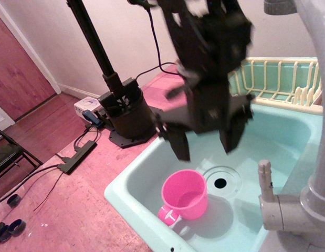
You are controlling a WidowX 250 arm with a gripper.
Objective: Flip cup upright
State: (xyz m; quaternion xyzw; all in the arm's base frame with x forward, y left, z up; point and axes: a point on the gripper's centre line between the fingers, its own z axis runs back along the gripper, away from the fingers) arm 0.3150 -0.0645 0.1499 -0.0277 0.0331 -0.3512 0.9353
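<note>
The bright pink cup stands upright on the floor of the pale green sink, mouth up, its loop handle toward the near left rim. My black gripper hangs above the cup, blurred by motion. Its two fingers are spread wide apart and hold nothing. There is a clear gap between the fingertips and the cup's rim.
The sink drain lies just right of the cup. A grey faucet and pipe stand at the right front. A pale yellow dish rack sits behind the sink. A black arm base and cables lie on the pink counter at the left.
</note>
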